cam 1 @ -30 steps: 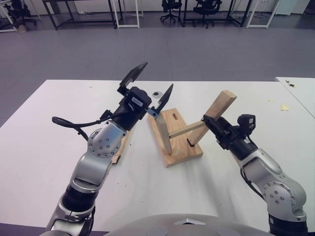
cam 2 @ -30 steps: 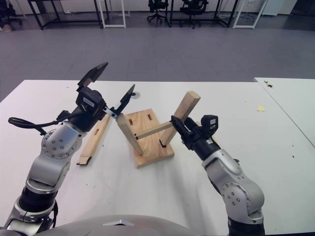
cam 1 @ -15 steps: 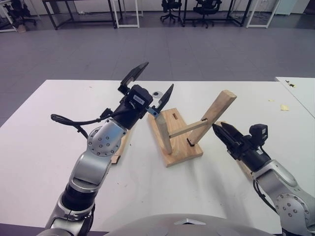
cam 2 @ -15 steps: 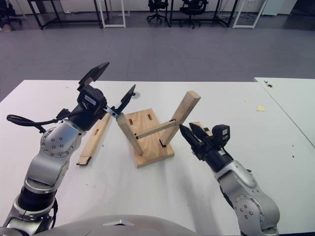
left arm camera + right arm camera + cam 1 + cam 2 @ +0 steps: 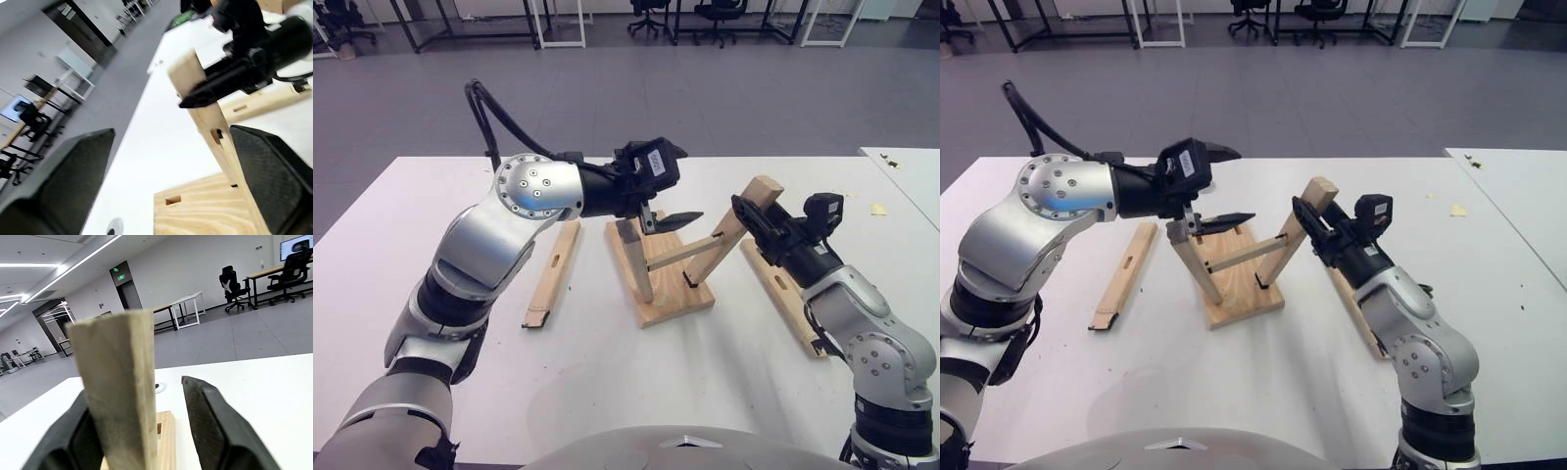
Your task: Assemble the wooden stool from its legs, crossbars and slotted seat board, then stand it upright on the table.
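The seat board (image 5: 666, 299) lies flat on the white table, with two legs standing in it and a crossbar (image 5: 683, 254) joining them. My left gripper (image 5: 680, 184) hovers open just above the top of the left leg (image 5: 636, 264), its wide-spread fingers (image 5: 63, 181) pointing toward the right leg. The right leg (image 5: 724, 245) leans outward. My right gripper (image 5: 744, 211) is open and straddles that leg's upper end (image 5: 117, 382); one finger (image 5: 80, 440) lies against the wood and the other stands slightly off it.
A loose leg (image 5: 551, 274) lies flat on the table to the left of the stool. Another loose wooden piece (image 5: 781, 294) lies to the right, under my right forearm. A second table (image 5: 911, 176) stands off to the right. Desks and chairs stand far behind.
My left arm has swung across and turned, bringing its open gripper over the left leg. My right gripper, drawn back half a second ago, has come up around the right leg's top.
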### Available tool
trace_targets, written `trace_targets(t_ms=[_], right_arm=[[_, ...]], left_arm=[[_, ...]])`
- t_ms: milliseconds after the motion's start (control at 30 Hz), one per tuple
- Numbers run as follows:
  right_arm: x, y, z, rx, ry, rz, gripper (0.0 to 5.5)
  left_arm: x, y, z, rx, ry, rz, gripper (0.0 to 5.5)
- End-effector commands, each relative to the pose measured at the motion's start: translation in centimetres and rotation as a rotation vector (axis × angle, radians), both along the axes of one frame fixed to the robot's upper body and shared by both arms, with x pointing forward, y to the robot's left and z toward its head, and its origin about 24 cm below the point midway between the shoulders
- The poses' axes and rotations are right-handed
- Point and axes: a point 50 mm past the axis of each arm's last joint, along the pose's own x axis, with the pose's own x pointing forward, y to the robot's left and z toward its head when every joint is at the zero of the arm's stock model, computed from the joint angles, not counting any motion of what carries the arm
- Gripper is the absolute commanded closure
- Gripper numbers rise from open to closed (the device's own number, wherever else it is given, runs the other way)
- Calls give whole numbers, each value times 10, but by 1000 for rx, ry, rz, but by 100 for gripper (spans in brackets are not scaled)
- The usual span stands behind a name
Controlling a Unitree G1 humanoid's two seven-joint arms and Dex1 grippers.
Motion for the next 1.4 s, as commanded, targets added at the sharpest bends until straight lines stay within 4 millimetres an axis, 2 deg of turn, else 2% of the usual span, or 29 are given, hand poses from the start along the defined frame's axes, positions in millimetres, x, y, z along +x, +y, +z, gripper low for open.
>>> trace_targets(t_ms=[33,167,267,433,733,1000,1200,1233,1400], right_arm=[[0,14,6,7,-13,-29,325],[-3,22,8,25,-25,-55,401],[-4,26,7,31,-20,-59,439],[-5,22,-1,2,15,-73,440],[-9,20,-3,-2,11,-56,440],[-11,25,-1,-3,-3,-16,442],[-9,32,-10,-162,33,74,442],[-9,34,-12,-186,52,105,406],[-11,33,-28,-273,191,178,320]], left_arm=[[5,-12,-27,185,70,-50,117],[6,-28,-51,248,95,-70,117],[12,-33,-59,237,97,-33,117],[28,-28,-64,238,57,56,117],[39,-16,-76,245,81,128,117],[34,-14,-90,276,124,102,117],[28,-21,-93,265,149,43,117],[28,-22,-93,257,151,35,117],[35,-21,-85,203,125,35,117]])
